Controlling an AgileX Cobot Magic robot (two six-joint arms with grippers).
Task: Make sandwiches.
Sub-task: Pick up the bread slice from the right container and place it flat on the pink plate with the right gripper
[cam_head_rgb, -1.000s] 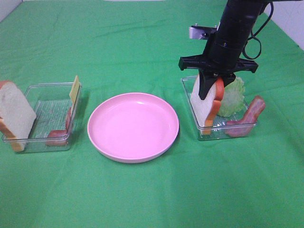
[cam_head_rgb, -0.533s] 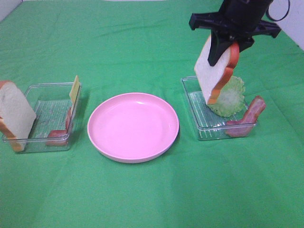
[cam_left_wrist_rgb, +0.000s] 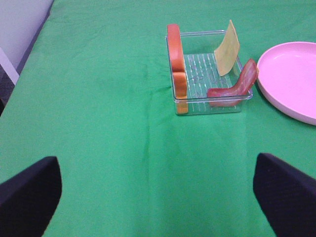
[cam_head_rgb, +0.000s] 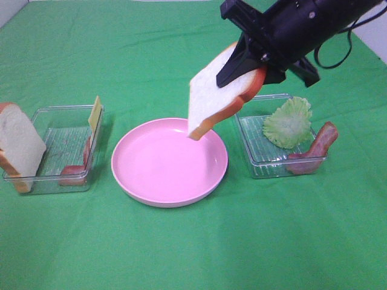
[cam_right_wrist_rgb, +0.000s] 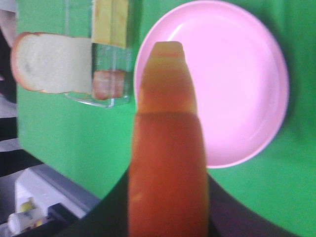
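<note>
Step in hand: bread-to-plate transfer. Pinching white toy bread slice with orange-brown crust (cam_head_rgb: 208, 99) in right pincer (cam_head_rgb: 254, 63), tilted above far-right part of round pink plate (cam_head_rgb: 151, 199) at mid-bench. Holding left pincer (cam_left_wrist_rgb: 158, 197) spread wide, idle. Next: lower, lay flat on plate, release.

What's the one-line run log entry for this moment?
right gripper: shut on bread slice | bread slice: tilted above pink plate | left gripper: open, empty

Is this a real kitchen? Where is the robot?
Probably a robot practice setup in a lab, not a kitchen. A plain green cloth lies under everything, toy lettuce sits in a clear tray, and a black gripper holds a toy bread slice above a pink plate.
</note>
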